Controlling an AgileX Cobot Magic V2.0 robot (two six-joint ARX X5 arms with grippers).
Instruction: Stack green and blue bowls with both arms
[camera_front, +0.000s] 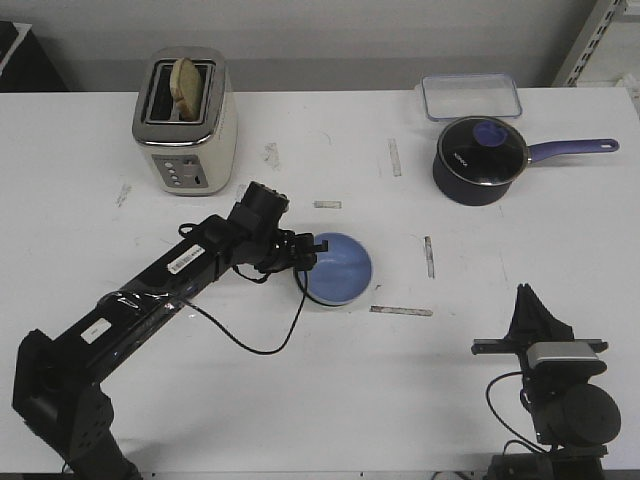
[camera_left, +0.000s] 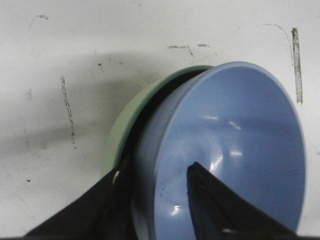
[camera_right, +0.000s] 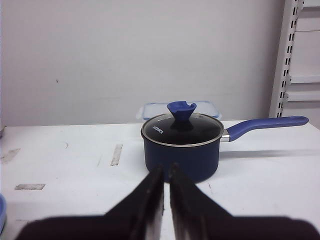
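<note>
The blue bowl (camera_front: 338, 267) sits near the table's middle, nested in the green bowl (camera_left: 117, 137). In the left wrist view only a sliver of green shows around the blue bowl (camera_left: 235, 145). In the front view the green bowl is almost hidden beneath it. My left gripper (camera_front: 305, 265) straddles the blue bowl's left rim, one finger inside and one outside, partly open. My right gripper (camera_front: 538, 312) is shut and empty near the table's front right, far from the bowls, and points at the pot (camera_right: 166, 172).
A dark pot with a purple handle (camera_front: 482, 160) stands at the back right, with a clear lidded container (camera_front: 471, 96) behind it. A toaster with bread (camera_front: 184, 120) stands at the back left. Tape strips mark the table around the bowls.
</note>
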